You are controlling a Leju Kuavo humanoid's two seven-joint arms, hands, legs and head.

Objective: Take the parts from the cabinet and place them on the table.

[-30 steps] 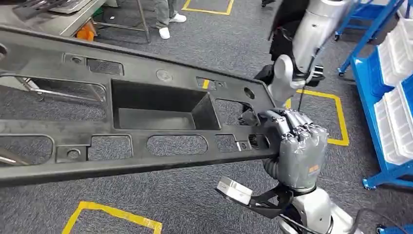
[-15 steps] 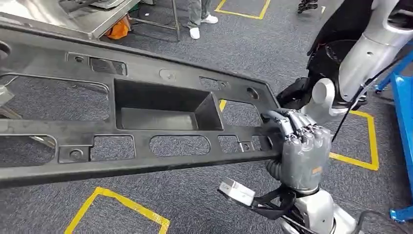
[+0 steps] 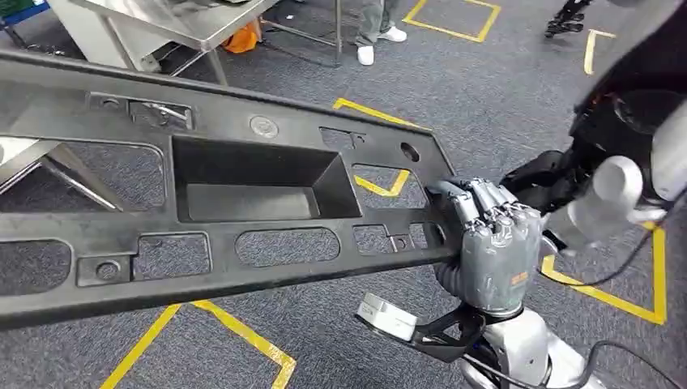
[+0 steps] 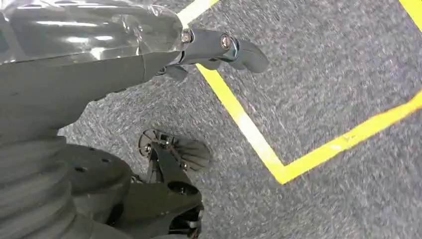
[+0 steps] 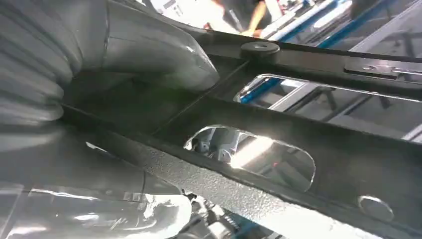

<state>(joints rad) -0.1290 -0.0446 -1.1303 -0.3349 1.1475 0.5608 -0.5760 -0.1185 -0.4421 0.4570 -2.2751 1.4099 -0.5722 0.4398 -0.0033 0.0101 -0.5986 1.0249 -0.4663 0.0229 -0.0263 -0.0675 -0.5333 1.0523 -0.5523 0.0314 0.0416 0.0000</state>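
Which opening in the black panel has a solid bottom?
The big rectangular recess mid-panel: it has walls and a floor. Through the others you see carpet.

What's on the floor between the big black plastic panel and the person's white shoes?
Grey carpet with a yellow tape line lies between the black plastic panel and the white shoes, head view.

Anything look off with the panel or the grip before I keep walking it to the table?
Nothing stands out. The right hand grips the end of the long black panel, which shows no cracks or breaks. The steel table is ahead.
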